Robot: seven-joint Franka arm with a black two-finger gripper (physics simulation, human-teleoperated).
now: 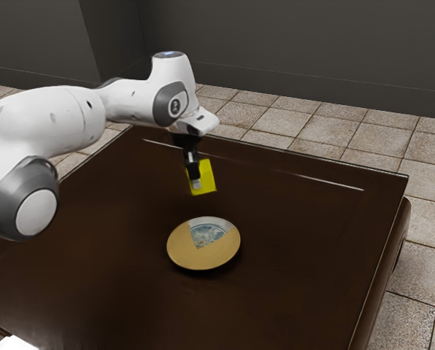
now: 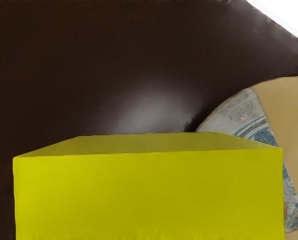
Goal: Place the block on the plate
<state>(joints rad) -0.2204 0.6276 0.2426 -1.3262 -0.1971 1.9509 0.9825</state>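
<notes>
the jaws (image 1: 196, 184) pinch the yellow block (image 1: 208, 177) up high. the plate (image 1: 203, 254) is lower, toward the exterior view's front: go across, then down.

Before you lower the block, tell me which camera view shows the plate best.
The exterior view: it takes in the plate's full round outline, tan surface and blue-and-white patterned wedge, with nothing in front. The wrist view shows part of the tan area and wedge, with the block covering some and the picture's edge cutting off more.
</notes>
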